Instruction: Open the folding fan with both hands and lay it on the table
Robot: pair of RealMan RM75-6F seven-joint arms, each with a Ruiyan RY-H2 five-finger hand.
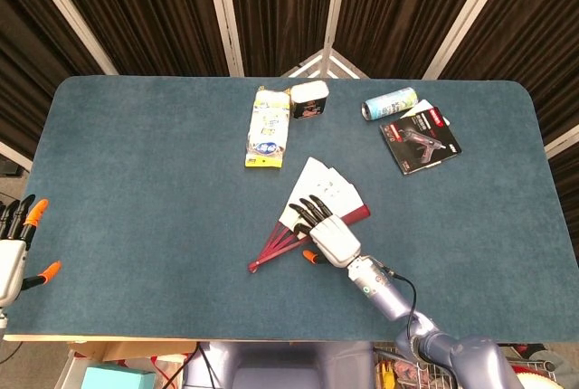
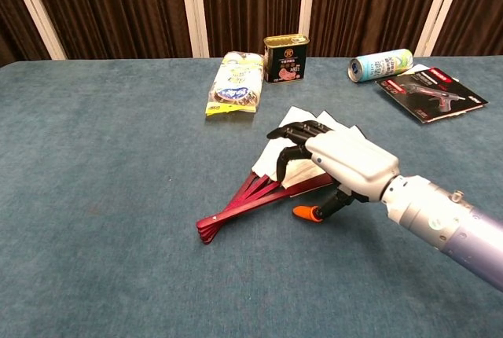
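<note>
Fan [image 2: 259,185] paper partly hidden beneath right robot hand [image 2: 334,161].

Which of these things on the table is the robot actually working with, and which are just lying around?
Part of the job:
- folding fan, partly spread
- right hand, fingers over the fan's paper
- left hand, off at the table edge, holding nothing

Just lying about:
- snack packet
- tin
- drink can
- boxed tool pack
</note>
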